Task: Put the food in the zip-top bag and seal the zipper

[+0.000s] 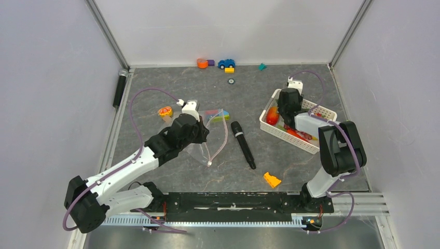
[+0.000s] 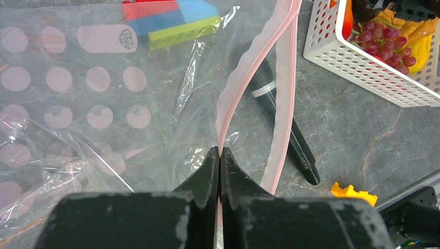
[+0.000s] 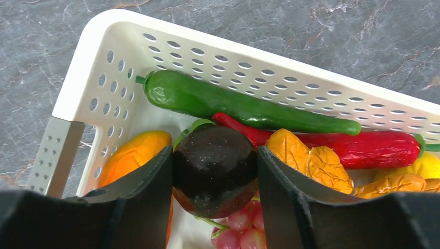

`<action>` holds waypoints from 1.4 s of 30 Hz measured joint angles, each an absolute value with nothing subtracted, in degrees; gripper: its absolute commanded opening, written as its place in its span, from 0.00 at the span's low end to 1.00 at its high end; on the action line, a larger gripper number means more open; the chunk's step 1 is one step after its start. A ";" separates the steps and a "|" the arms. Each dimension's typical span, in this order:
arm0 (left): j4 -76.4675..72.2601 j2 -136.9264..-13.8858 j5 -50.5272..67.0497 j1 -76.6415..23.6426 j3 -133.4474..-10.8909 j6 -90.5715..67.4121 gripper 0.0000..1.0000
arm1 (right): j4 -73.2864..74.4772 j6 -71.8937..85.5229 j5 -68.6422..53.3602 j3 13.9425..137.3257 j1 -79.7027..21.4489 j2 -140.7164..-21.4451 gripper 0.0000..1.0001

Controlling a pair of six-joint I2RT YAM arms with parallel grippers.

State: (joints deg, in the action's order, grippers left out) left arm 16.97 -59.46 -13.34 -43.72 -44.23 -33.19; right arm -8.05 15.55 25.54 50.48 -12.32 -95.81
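Right claw point(image 3: 214, 165) clasping one dark fruit point(image 3: 215, 174)

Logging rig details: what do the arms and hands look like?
The left arm and right arm have white links, black joint housings and a looping purple cable each. The left hand and right hand have two scuffed matte-black wedge-shaped fingers.

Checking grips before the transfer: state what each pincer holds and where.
Left pincer pinches the zip-top bag by its zipper edge. Right pincer clasps the dark purple fruit by its sides, inside the basket.
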 measured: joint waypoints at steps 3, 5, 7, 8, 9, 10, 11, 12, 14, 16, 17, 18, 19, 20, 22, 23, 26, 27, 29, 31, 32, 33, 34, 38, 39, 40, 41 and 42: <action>16.93 -59.79 -13.37 -43.72 -44.16 -33.19 0.02 | -8.03 15.20 26.09 50.48 -12.32 -95.81 0.38; 16.75 -59.99 -13.34 -43.72 -44.14 -33.17 0.02 | -8.08 15.20 26.22 50.43 -12.32 -95.66 0.35; 16.53 -60.23 -13.37 -43.72 -44.14 -33.17 0.02 | -8.32 15.07 26.28 49.87 -12.32 -94.91 0.32; 16.49 -60.31 -13.37 -43.72 -44.14 -33.17 0.02 | -8.32 15.09 26.39 49.47 -12.32 -94.37 0.31; 16.49 -60.38 -13.39 -43.72 -44.12 -33.17 0.02 | -8.54 15.03 26.50 48.77 -12.32 -93.38 0.31; 16.47 -60.40 -13.37 -43.72 -44.10 -33.17 0.02 | -8.64 14.92 26.63 48.10 -12.32 -92.29 0.30; 16.47 -60.40 -13.37 -43.72 -44.07 -33.17 0.02 | -9.02 14.79 26.63 47.31 -12.32 -90.98 0.30; 16.40 -60.40 -13.39 -43.72 -44.07 -33.15 0.02 | -9.45 14.66 26.61 46.41 -12.32 -89.45 0.29; 16.29 -60.40 -13.41 -43.72 -44.07 -33.15 0.02 | -10.63 14.24 26.22 44.23 -12.32 -85.67 0.29; 16.12 -60.40 -13.43 -43.72 -44.05 -33.17 0.02 | -12.08 13.56 25.17 42.17 -12.32 -81.97 0.29; 16.14 -60.40 -13.41 -43.72 -44.05 -33.15 0.02 | -13.63 13.04 23.42 40.62 -12.32 -79.53 0.29; 16.12 -60.40 -13.39 -43.72 -44.05 -33.17 0.02 | -14.59 12.62 22.15 39.51 -12.29 -77.62 0.29; 16.12 -60.40 -13.39 -43.72 -44.05 -33.17 0.02 | -16.51 12.05 19.57 37.85 -12.25 -75.20 0.29; 16.12 -60.40 -13.39 -43.72 -44.05 -33.15 0.02 | -17.93 11.73 16.99 36.56 -12.25 -73.23 0.29; 16.10 -60.38 -13.39 -43.72 -44.05 -33.15 0.02 | -21.47 11.29 10.76 34.00 -12.23 -69.43 0.29; 16.12 -60.38 -13.37 -43.72 -44.05 -33.17 0.02 | -23.20 11.27 6.85 33.08 -12.23 -67.96 0.29; 16.10 -60.38 -13.37 -43.72 -44.05 -33.17 0.02 | -29.21 11.77 -6.46 31.24 -12.25 -65.45 0.29; 16.10 -60.38 -13.39 -43.72 -44.05 -33.17 0.02 | -31.73 12.34 -11.55 30.94 -12.27 -65.23 0.29; 16.08 -60.38 -13.37 -43.72 -43.97 -33.17 0.02 | -36.93 13.89 -20.56 30.46 -12.73 -65.23 0.28; 16.12 -60.38 -13.37 -43.72 -43.92 -33.17 0.02 | -41.98 14.85 -27.44 29.76 -14.31 -65.25 0.28; 16.10 -60.38 -13.37 -43.72 -43.92 -33.15 0.02 | -43.81 14.39 -30.48 29.61 -16.32 -65.25 0.28; 16.10 -60.38 -13.39 -43.72 -43.90 -33.17 0.02 | -44.18 12.80 -32.29 29.74 -18.96 -65.25 0.28; 16.10 -60.38 -13.39 -43.72 -43.88 -33.17 0.02 | -43.59 10.79 -33.74 30.11 -22.06 -65.34 0.28; 16.10 -60.38 -13.39 -43.72 -43.83 -33.15 0.02 | -37.91 0.80 -37.98 33.89 -34.26 -67.57 0.28; 16.10 -60.36 -13.39 -43.72 -43.83 -33.15 0.02 | -37.45 -0.89 -39.29 34.63 -35.94 -68.38 0.28; 16.12 -60.36 -13.39 -43.72 -43.83 -33.15 0.02 | -37.23 -1.91 -40.10 35.09 -36.80 -69.01 0.28; 16.10 -60.36 -13.37 -43.72 -43.83 -33.17 0.02 | -36.91 -2.83 -40.58 35.48 -37.32 -69.65 0.28; 16.10 -60.31 -13.32 -43.72 -43.83 -33.17 0.02 | -36.38 -3.73 -40.93 36.01 -37.76 -70.52 0.28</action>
State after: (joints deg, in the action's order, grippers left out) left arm 16.10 -60.31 -13.32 -43.72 -43.83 -33.17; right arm -36.38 -3.73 -40.93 36.01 -37.76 -70.52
